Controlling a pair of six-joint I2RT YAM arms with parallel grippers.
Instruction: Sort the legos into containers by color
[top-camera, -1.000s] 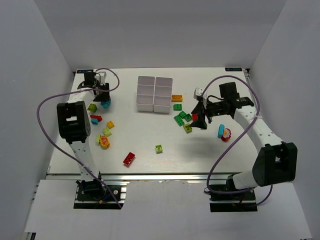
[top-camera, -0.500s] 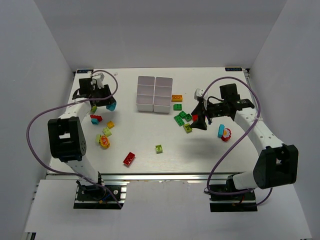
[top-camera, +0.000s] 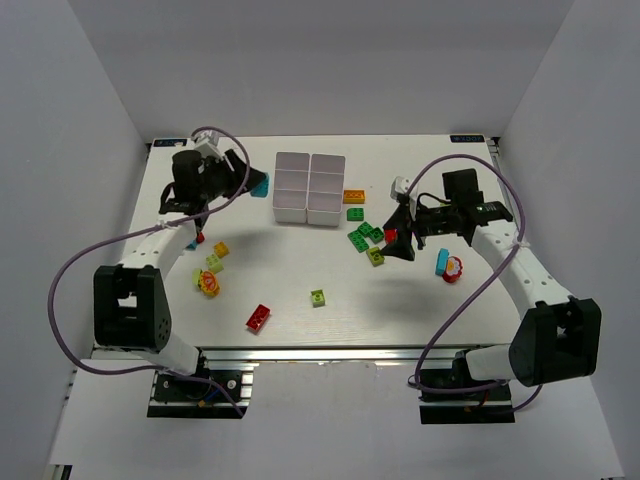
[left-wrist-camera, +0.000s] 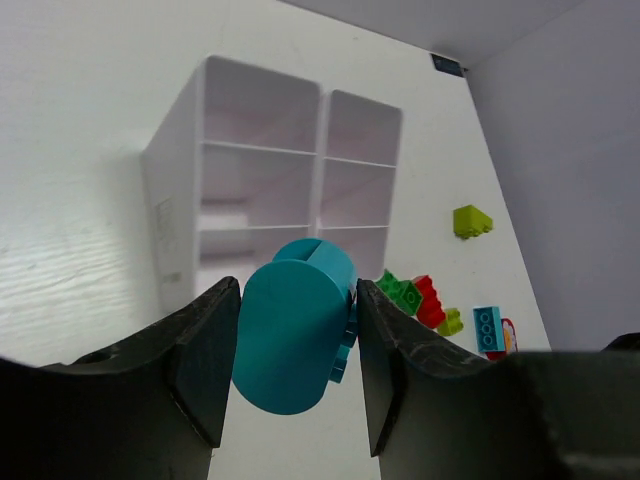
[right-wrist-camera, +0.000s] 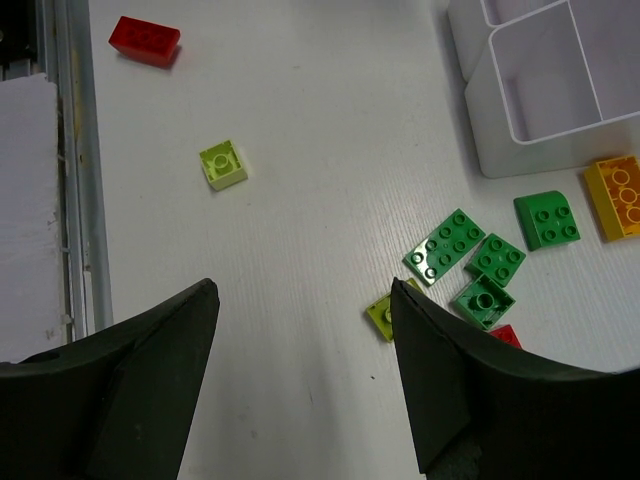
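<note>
The white counter (top-camera: 300, 285) carries everything. The left arm (top-camera: 150, 240) reaches to the far left and the right arm (top-camera: 515, 265) bends in from the right.

The left jaws are pinching a teal rounded brick (left-wrist-camera: 297, 335), held in the air just beside the left wall of the white six-compartment tray (top-camera: 308, 186), which sits at the far middle of the counter. The right jaws are spread wide with nothing between them, hanging over a cluster of dark green bricks (right-wrist-camera: 447, 247) to the right of the tray.

An orange brick (top-camera: 353, 197) lies just beside the tray's near right corner. A light blue brick (top-camera: 441, 262) lies under the right arm, touching a red and yellow piece (top-camera: 454, 269). A red brick (top-camera: 258, 318) and a lime brick (top-camera: 317, 297) lie apart near the front edge. On the left, a yellow brick (top-camera: 221, 249) and a pale lime brick (top-camera: 214, 264) lie close together.
</note>
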